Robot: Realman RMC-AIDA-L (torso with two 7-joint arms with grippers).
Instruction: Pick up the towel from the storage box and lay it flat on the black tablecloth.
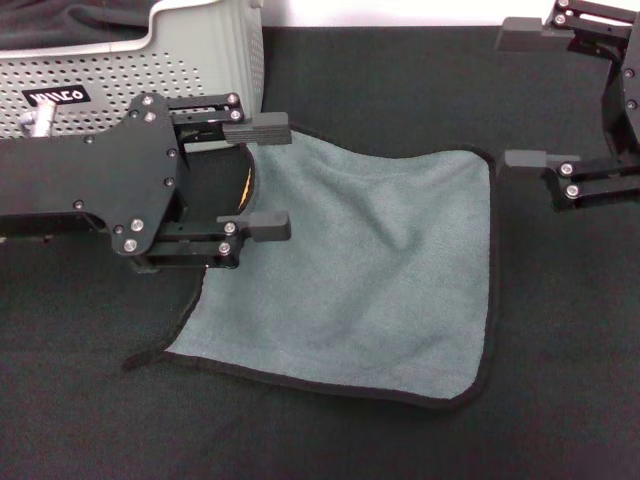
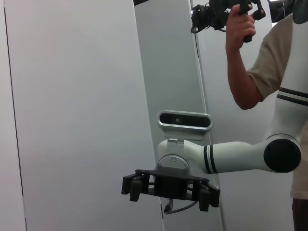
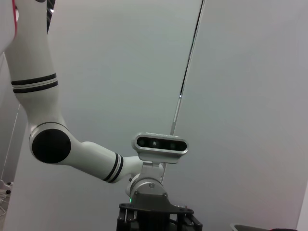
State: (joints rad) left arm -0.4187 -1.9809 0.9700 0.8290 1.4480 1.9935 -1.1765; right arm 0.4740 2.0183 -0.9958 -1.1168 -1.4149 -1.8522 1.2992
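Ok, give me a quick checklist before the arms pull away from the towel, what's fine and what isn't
1. Towel out of the storage box: ok, it lies on the black tablecloth.
2. Towel flat: not ok, the near left corner is curled and a little yellow shows at the left edge.
3. Left gripper released: ok, open, jaws over the towel's left edge, nothing between them.
4. Right gripper released: ok, open, beside the far right corner.
5. Grey-teal face up: ok.
6. Fingers touching the cloth: no.

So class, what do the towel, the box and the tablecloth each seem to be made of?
Towel: soft fleecy fabric, grey-teal nap, black stitched edge. Box: likely light grey moulded plastic, smooth with punched holes. Tablecloth: matte black cloth, felt-like.
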